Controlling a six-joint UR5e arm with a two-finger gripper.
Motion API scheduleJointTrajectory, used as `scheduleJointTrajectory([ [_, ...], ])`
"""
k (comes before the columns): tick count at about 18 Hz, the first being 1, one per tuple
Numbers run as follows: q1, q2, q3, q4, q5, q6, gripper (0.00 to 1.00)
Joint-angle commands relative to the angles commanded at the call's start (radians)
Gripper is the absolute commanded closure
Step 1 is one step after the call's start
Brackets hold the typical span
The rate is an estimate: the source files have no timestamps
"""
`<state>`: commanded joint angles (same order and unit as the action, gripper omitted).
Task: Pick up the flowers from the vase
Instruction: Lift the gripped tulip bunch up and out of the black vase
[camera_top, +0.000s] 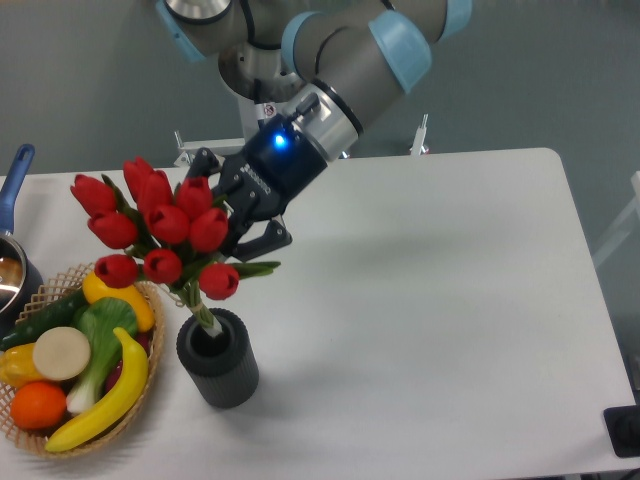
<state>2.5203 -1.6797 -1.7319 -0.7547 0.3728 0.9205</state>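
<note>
Red tulip flowers with green leaves lean to the left above the vase, their bound stem ends only just inside its round mouth. The black pincer grips the bunch from the right, its fingers pressed into the leaves and buds. A blue light glows on the wrist behind it, and the grey arm rises to the upper right. The dark ribbed vase stands upright on the white worktop. Just left of it sits a wicker basket filled with fruit and vegetables. A blue-handled pot shows at the left edge.
</note>
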Motion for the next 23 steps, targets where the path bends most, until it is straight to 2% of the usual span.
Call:
scheduleJointTrajectory([
  [6,0.008,0.008,0.018,0.0,0.0,-0.032,0.59],
  [9,0.035,0.021,0.025,0.0,0.0,-0.052,0.59],
  [13,0.145,0.041,0.011,-0.003,0.002,-0.086,0.59],
  [18,0.296,0.035,0.008,-0.002,0.0,-0.077,0.59],
  [23,0.36,0.026,0.008,0.0,-0.018,-0.068,0.59],
])
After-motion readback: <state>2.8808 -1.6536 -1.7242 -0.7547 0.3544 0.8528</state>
